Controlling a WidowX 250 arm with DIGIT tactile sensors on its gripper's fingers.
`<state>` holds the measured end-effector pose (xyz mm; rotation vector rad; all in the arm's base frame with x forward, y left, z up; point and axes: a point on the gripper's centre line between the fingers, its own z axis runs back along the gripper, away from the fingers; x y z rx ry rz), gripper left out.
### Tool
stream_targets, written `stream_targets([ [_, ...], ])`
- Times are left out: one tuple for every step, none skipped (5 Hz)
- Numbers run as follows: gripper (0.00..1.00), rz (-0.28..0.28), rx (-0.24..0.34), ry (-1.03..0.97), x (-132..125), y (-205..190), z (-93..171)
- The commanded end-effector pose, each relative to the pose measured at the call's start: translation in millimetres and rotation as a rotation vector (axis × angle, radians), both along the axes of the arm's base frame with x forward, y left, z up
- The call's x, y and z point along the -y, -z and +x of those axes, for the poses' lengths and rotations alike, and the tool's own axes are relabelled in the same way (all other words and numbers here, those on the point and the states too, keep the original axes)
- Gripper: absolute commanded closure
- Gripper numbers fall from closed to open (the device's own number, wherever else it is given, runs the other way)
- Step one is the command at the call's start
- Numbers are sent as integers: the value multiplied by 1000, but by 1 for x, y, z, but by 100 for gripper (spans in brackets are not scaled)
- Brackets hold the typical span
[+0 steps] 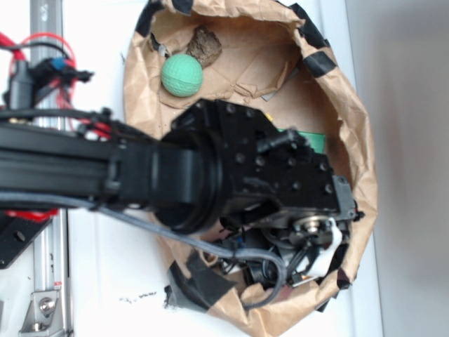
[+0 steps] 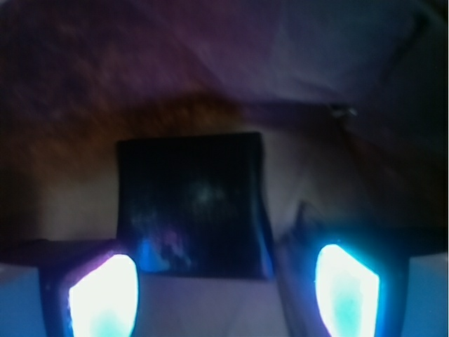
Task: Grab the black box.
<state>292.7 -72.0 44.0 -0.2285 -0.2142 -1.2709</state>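
In the wrist view the black box (image 2: pixel 193 203) lies flat on brown paper, glossy with a greyish sheen. It is just ahead of my gripper (image 2: pixel 226 284) and between the lines of the two fingers. The jaws stand wide apart, open, with nothing between them. Both fingertips (image 2: pixel 105 295) glow bright white-blue at the bottom corners. In the exterior view the arm and gripper (image 1: pixel 319 256) hang over the lower part of the brown paper nest (image 1: pixel 351 105), and the box is hidden under them.
A green ball (image 1: pixel 182 74) and a brown rock-like lump (image 1: pixel 204 46) lie at the nest's far end. A green block (image 1: pixel 310 140) shows partly behind the wrist. Black tape strips (image 1: pixel 319 64) edge the raised paper rim. A metal rail (image 1: pixel 48 281) runs along the left.
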Motion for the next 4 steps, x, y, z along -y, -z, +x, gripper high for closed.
stream_targets([
  [0,36,73,117,27,-27,-21],
  [0,66,110,57,15,-41,-28],
  [0,55,93,-98,12,-39,-26],
  [0,3,24,-233,26,-28,-19],
])
